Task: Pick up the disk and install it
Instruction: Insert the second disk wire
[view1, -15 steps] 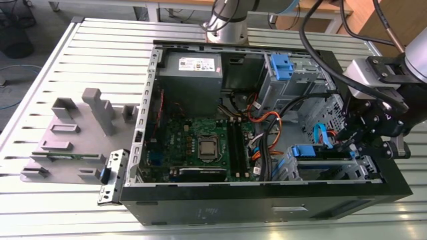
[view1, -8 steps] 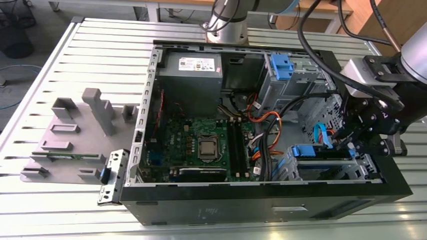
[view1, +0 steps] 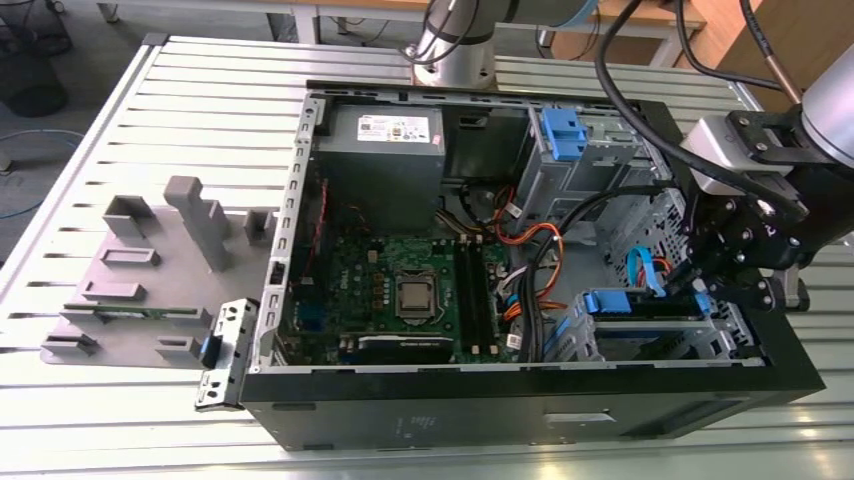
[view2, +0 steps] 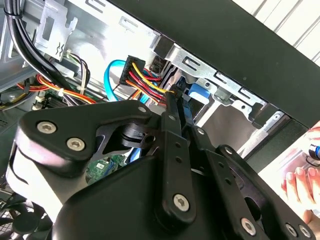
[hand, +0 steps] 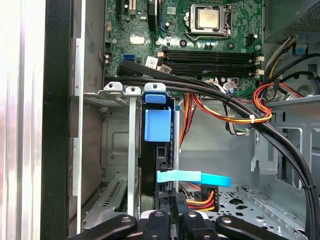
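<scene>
The disk (view1: 638, 304), edged with blue rails, stands on edge in the low drive bay at the case's front corner, on the exterior view's right. In the first wrist view the disk (hand: 158, 126) sits in its slot between grey bay walls, its blue tab facing the camera. My gripper (view1: 703, 290) hangs over the bay's outer end, its fingers drawn close together on the disk's edge. The gripper (hand: 172, 219) meets the dark disk body in the first wrist view. In the second wrist view the gripper (view2: 176, 98) ends beside a blue rail of the disk (view2: 200, 92).
A blue-tabbed bracket (view1: 562, 130) stays on the tall grey drive cage. A light blue data cable (hand: 194, 177) and orange-yellow power wires (hand: 260, 107) cross near the bay. The motherboard (view1: 400, 290) lies in the case. A grey fixture (view1: 147, 280) stands outside. A person's hand (view2: 300, 182) shows past the case wall.
</scene>
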